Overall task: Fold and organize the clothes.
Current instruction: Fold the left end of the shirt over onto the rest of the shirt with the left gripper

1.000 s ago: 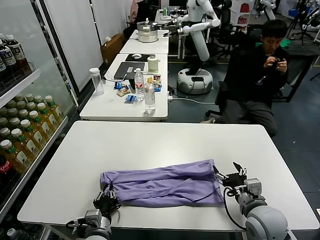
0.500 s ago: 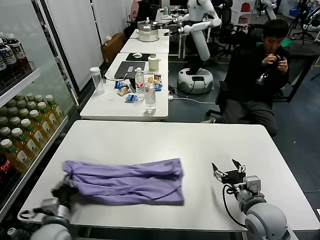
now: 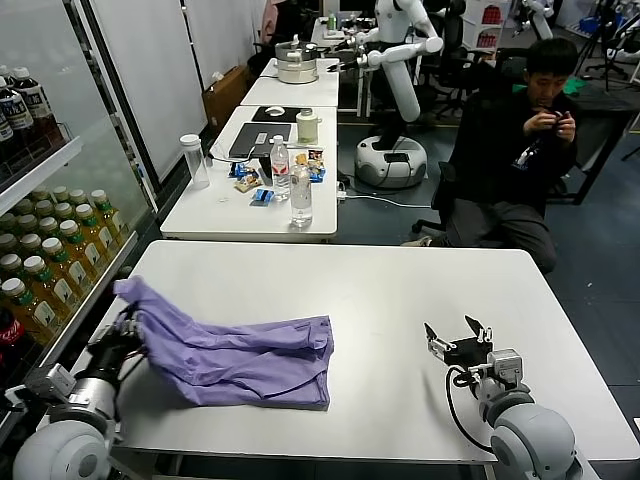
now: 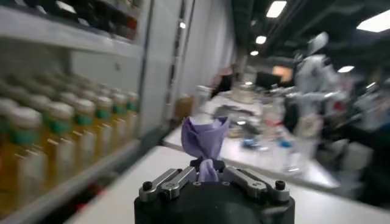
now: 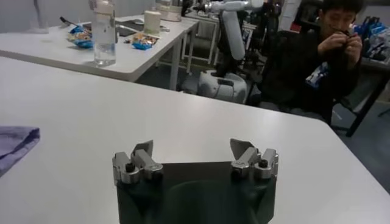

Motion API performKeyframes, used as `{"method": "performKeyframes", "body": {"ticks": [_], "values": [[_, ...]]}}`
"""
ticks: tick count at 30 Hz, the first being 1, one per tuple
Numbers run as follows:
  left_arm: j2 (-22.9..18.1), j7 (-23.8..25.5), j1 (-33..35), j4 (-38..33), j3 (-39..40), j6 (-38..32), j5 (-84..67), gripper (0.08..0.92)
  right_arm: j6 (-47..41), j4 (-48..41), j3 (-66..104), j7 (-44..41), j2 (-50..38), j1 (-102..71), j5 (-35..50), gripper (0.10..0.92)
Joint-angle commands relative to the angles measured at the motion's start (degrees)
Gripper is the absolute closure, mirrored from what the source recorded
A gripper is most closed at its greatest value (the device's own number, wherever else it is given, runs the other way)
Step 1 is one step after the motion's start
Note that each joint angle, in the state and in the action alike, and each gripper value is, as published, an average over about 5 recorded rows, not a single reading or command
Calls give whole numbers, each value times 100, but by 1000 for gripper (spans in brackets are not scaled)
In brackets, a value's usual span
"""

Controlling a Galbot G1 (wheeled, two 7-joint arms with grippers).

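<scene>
Lavender fabric is what your left gripper (image 3: 126,328) is pinching: you are holding one end of the T-shirt (image 3: 240,354) raised off the white table (image 3: 340,290) at its left edge, beside the shelves of bottled drinks (image 3: 45,275). In the left wrist view your left gripper's (image 4: 208,172) fingers are pressing together on a bunched tuft of that cloth (image 4: 205,139), which is sticking up between them. The rest of the shirt is lying crumpled on the left half of the tabletop, sloping down from the held end and trailing toward the middle.

You are keeping your right gripper (image 3: 458,338) well above the table's right side, well apart from the shirt, with its fingers spread and nothing between them. The right wrist view confirms that gripper (image 5: 194,159) is gaping, with only a corner of the purple cloth (image 5: 15,143) showing far off. A seated person in black (image 3: 520,150) is looking down at something in their hands beyond the table.
</scene>
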Motion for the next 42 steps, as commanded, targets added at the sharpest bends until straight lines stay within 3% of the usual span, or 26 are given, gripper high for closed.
{"method": "performKeyframes", "body": {"ticks": [1, 12, 24, 27, 36, 42], "values": [[-684, -20, -384, -730, 1201, 123, -1866, 850, 3, 3, 17, -3, -31, 17, 2, 203], [-1098, -121, -838, -104, 2418, 146, -1430, 850, 6, -16, 44, -7, -62, 46, 1, 203], [-1079, -46, -1033, 425, 3148, 203, -333, 845, 8, -64, 39, -12, -65, 93, 6, 203], [-1085, 2, -1083, 481, 3138, 201, -266, 798, 10, -77, 18, -11, -55, 104, 3, 203], [-987, 378, -692, -130, 2796, 219, -932, 544, 10, -129, -111, -6, -25, 193, -16, 203], [-690, 29, -415, 70, 2074, -265, 419, 371, 17, -144, -166, -7, 1, 241, -25, 203]]}}
